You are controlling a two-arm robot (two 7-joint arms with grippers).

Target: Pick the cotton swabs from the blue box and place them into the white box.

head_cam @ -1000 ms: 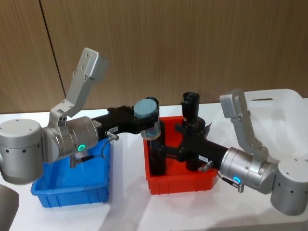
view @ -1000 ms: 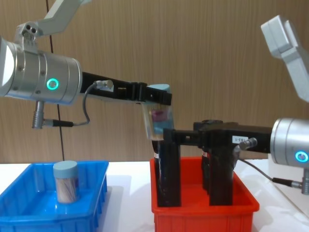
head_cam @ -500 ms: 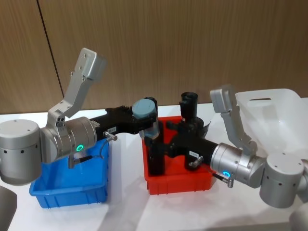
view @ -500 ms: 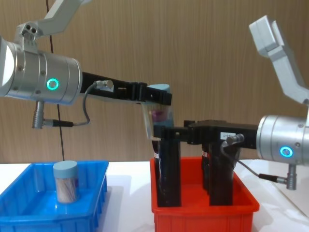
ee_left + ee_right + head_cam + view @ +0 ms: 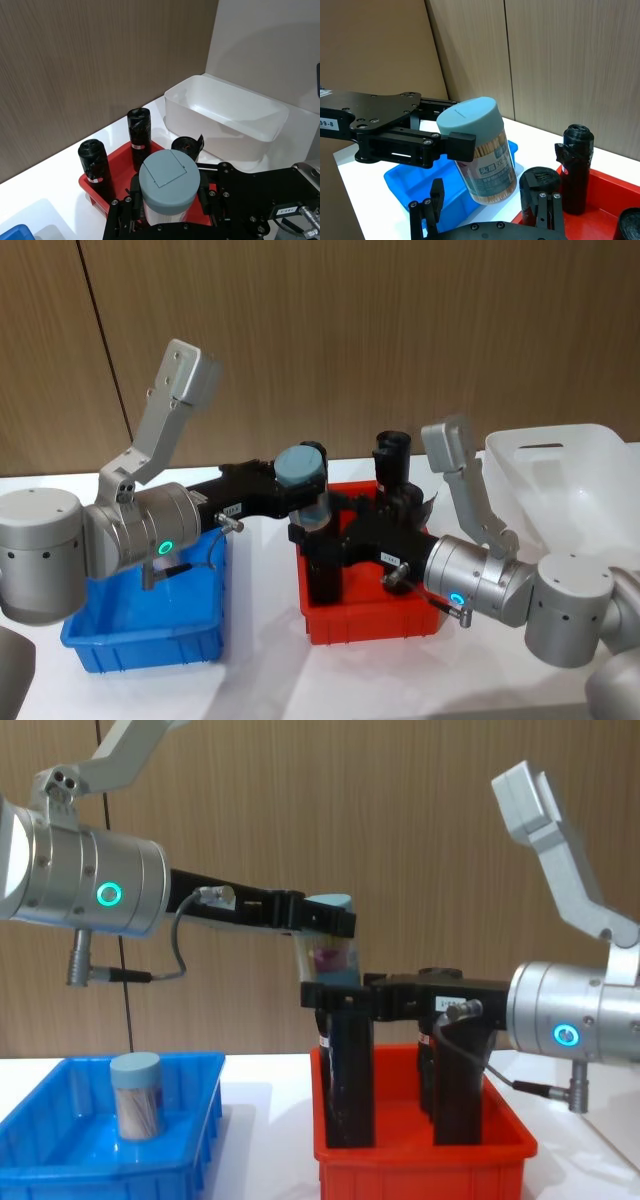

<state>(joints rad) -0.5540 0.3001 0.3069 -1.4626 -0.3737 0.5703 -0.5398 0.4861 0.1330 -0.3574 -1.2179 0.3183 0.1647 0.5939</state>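
Currently the left end effector (image 5: 169, 202) is clamping one cotton swabs jar (image 5: 301, 468) by its sides, in mid-air above the red bin's (image 5: 420, 1170) left edge. The right end effector (image 5: 491, 199), fingers spread wide and empty, is reaching around its base. A second jar (image 5: 135, 1095) is waiting in the blue box (image 5: 140, 650). The white box (image 5: 225, 135), far right, is looking empty.

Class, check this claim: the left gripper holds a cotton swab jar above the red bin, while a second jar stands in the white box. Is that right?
No: the chest view shows the second jar standing in the blue box instead. The left gripper holds a cotton swab jar above the red bin.
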